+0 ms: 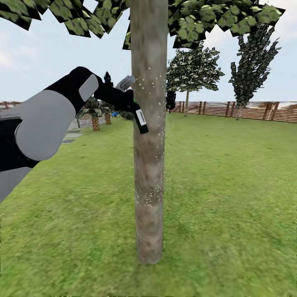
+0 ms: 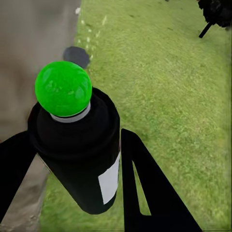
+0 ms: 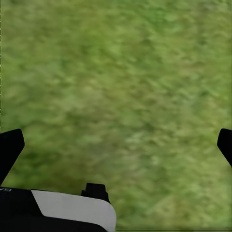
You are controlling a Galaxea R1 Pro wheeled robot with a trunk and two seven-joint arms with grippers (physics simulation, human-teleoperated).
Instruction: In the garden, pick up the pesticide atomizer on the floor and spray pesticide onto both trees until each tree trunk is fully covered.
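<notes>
One tree trunk point(image 1: 149, 136) stands straight ahead of you on the lawn point(image 1: 231, 185), and everything else sits around it. Your left gripper point(image 1: 131, 108) is raised just beside the trunk's left edge, clenched on the pesticide atomizer point(image 1: 139, 115), which hangs tilted against the bark. From the left wrist, you see the black bottle point(image 2: 79, 154) pinched between both fingers point(image 2: 145, 183), its white label showing and a green cap toward the camera. Fine white pesticide specks point(image 1: 150, 194) dot the trunk near the atomizer and lower down. Beyond the trunk stand another tree point(image 1: 192, 70) and a wooden fence point(image 1: 247, 110). Your right gripper point(image 3: 116, 145) hangs released over grass, fingertips point(image 3: 10, 145) wide apart.
</notes>
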